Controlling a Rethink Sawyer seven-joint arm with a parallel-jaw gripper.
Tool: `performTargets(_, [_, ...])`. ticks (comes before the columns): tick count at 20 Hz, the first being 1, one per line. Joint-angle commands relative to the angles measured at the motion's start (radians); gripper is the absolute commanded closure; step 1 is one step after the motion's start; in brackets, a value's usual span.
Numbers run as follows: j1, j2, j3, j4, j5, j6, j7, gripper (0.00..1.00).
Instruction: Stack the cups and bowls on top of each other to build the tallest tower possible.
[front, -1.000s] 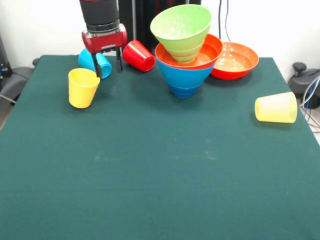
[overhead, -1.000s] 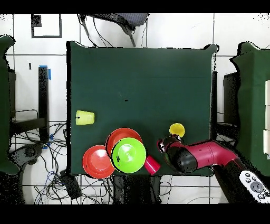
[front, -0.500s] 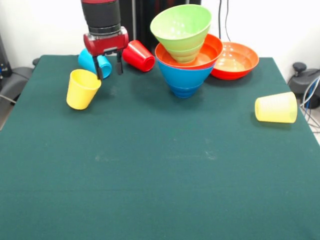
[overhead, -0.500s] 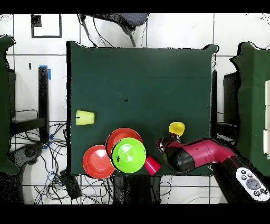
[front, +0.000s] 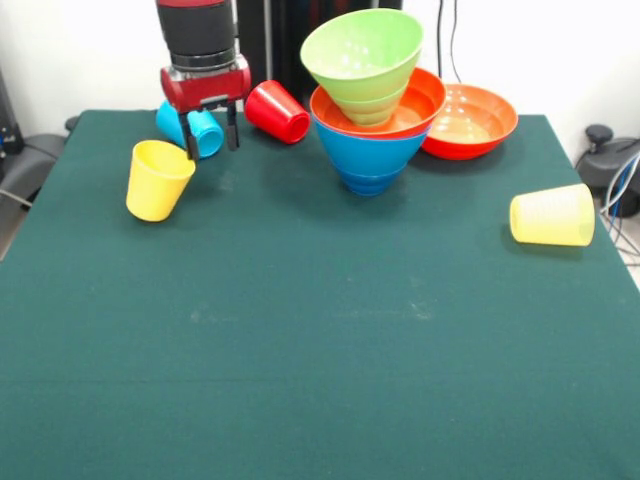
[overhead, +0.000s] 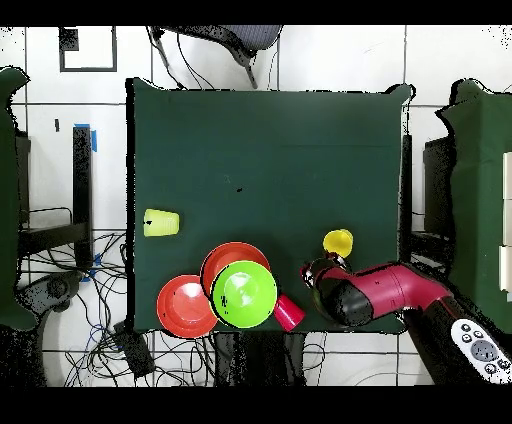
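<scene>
Three glossy conical bowls (front: 368, 95) nested.

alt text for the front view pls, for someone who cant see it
A red and black gripper with open fingers hangs beside a tilted yellow cup on a green table. Behind it lie a light blue cup and a red cup; to the right stand a tower of nested bowls and an orange-red bowl.

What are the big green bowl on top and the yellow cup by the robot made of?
The green bowl looks like glossy plastic: its smooth inside catches soft shine, and the colour is even all through. The yellow cup looks like plastic too, opaque, one solid colour with a thin rim and a duller sheen. Neither shows glass-like see-through, but the look alone cannot make this certain.
</scene>
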Motion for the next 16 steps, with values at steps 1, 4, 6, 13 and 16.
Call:
performTargets(1, [-0.008, -0.009, 0.068, -0.065, 0.015, 0.138, -0.230, 0.00])
performTargets(4, [-0.010, -0.012, 0.073, -0.067, 0.013, 0.142, -0.230, 0.00])
performTargets(6, [-0.012, -0.011, 0.075, -0.067, 0.008, 0.142, -0.228, 0.00])
performTargets(13, [-0.011, -0.017, 0.078, -0.059, -0.004, 0.134, -0.214, 0.00])
performTargets(16, [-0.011, -0.021, 0.082, -0.057, 0.000, 0.139, -0.213, 0.00])
